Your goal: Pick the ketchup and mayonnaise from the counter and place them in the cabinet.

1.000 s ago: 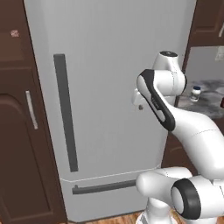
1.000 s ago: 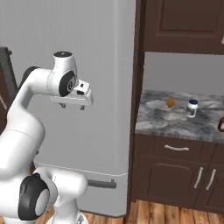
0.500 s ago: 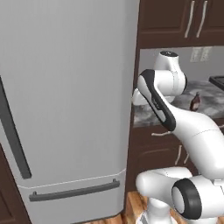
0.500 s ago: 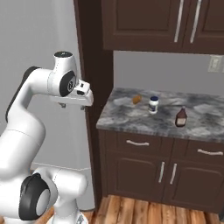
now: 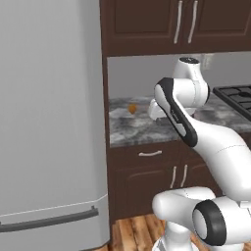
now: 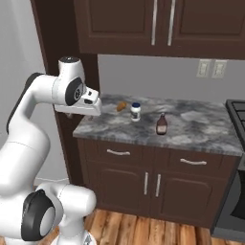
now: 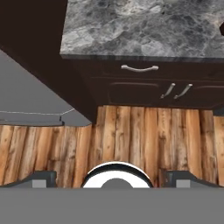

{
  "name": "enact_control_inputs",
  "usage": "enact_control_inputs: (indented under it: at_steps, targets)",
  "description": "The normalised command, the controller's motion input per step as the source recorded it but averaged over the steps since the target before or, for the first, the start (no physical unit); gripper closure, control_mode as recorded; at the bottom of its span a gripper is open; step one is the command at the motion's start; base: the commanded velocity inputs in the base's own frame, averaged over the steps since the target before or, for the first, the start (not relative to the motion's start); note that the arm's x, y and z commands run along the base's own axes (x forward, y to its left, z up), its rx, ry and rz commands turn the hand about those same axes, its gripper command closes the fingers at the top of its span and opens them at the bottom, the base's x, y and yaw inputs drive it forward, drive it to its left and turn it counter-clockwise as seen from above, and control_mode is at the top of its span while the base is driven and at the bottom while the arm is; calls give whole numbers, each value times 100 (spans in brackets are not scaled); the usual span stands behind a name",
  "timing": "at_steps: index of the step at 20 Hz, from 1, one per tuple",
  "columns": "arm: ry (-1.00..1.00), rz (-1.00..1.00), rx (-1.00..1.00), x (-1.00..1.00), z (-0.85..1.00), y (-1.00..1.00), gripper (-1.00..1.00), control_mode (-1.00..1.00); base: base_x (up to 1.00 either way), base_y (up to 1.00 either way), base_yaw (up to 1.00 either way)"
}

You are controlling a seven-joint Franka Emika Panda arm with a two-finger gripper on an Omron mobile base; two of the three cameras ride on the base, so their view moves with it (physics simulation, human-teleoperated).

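Note:
The ketchup (image 6: pixel 161 125), a dark red-brown bottle, stands upright on the grey speckled counter (image 6: pixel 196 131). The mayonnaise (image 6: pixel 136 111), a short white jar, stands just behind and to the left of it. My gripper (image 6: pixel 76 114) hangs off the counter's left end, pointing down, well to the left of both and touching neither. In the hand view the gripper (image 7: pixel 113 178) is open with nothing between its fingertips (image 7: pixel 41 178), above the wood floor; the counter (image 7: pixel 144 30) lies across the top. In the left base view my arm covers part of the counter (image 5: pixel 132 128). The cabinet is in view.
A small orange item (image 6: pixel 121 106) lies on the counter left of the jar. The grey fridge (image 5: pixel 49 122) stands to the left behind a dark side panel (image 6: pixel 57 72). A stove (image 6: pixel 237 115) borders the counter's right end. Wall cupboards (image 6: pixel 162 24) hang above; drawers (image 6: pixel 153 158) sit below.
The whole picture has slid left as the base drove right: the fridge moved aside and the counter with its bottle and jar came in front. Arm pose and open gripper are unchanged.

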Motion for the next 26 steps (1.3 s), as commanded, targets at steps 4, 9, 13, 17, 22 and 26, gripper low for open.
enact_control_inputs:
  at_steps: [4,9,13,17,22,26]
  targets:
    - [0,0,0,0,0,0,-100,100,0,-52,0]
    - [0,0,0,0,0,0,-100,100,9,-42,0]
    - [0,0,0,0,0,0,-100,100,27,-24,0]
    - [0,0,0,0,0,0,-100,100,38,-19,0]
    - [0,0,0,0,0,0,-100,100,36,-18,0]
    - [0,0,0,0,0,0,-100,100,33,-19,0]
